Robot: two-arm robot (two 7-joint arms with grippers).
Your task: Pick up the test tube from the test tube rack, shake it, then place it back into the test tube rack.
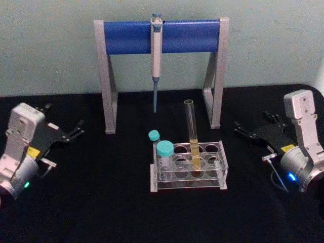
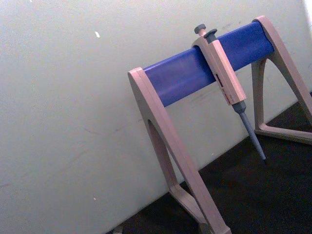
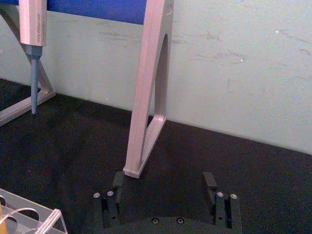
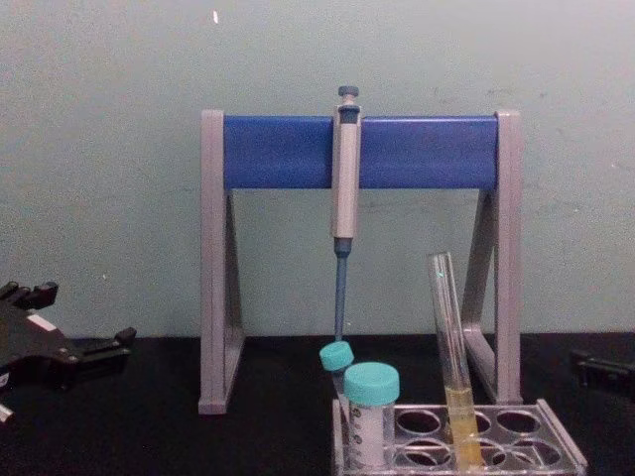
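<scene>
The test tube (image 1: 192, 132) stands upright in the test tube rack (image 1: 202, 182) at the table's middle, with yellow liquid in its lower part. From the chest view the test tube (image 4: 451, 342) rises well above the low clear rack (image 4: 556, 448). My left gripper (image 1: 63, 119) is held open above the table far to the left, with nothing in it. My right gripper (image 1: 253, 122) sits open to the rack's right, also with nothing in it. The right wrist view has its fingers (image 3: 209, 181) spread wide, and a corner of the rack (image 3: 44, 222) lies beside them.
Two teal-capped vials (image 1: 164, 152) stand in the rack's left holes. Behind the rack is a tall grey-and-blue stand (image 1: 162, 36) with a pipette (image 1: 156, 55) hanging from its bar. A pale wall closes the back of the black table (image 1: 101, 202).
</scene>
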